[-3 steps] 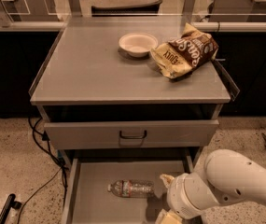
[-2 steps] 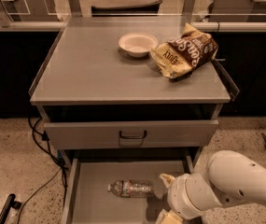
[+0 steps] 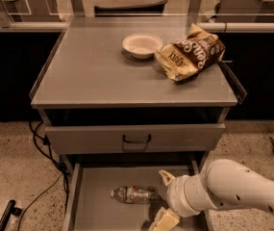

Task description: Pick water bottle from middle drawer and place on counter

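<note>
The water bottle (image 3: 133, 194), clear and ribbed with a pale label band, lies on its side on the floor of the open middle drawer (image 3: 95, 211). My gripper (image 3: 163, 199) is at the bottle's right end, inside the drawer, with one cream finger (image 3: 166, 177) above and one finger (image 3: 164, 220) below. The fingers stand apart and hold nothing. The white arm reaches in from the lower right. The counter (image 3: 88, 76) is the grey cabinet top above.
A white bowl (image 3: 142, 45) sits at the counter's back middle and a brown and yellow chip bag (image 3: 191, 53) at its right. A shut drawer front with a dark handle (image 3: 136, 139) is above the open drawer. Black cables (image 3: 45, 153) trail on the floor at left.
</note>
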Action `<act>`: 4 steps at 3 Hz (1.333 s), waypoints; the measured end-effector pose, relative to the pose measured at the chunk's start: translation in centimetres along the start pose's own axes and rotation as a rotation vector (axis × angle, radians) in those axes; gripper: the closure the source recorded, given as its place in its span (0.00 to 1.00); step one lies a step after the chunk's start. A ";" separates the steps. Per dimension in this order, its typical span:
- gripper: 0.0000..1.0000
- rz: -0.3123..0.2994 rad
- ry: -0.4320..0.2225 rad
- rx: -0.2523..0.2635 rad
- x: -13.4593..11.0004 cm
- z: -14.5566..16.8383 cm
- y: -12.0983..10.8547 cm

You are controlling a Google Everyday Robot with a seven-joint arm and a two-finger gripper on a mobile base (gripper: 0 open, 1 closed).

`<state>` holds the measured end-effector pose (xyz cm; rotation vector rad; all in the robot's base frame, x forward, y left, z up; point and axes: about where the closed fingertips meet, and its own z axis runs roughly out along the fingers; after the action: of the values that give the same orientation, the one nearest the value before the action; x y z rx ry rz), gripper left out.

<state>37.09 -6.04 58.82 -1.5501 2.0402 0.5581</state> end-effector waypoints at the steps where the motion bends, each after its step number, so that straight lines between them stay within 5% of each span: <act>1: 0.00 -0.020 -0.021 0.039 1.0 1.9 -1.7; 4: 0.00 0.070 -0.011 -0.028 5.8 13.2 -6.8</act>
<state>44.38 -4.23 44.77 -1.4929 2.0937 0.6230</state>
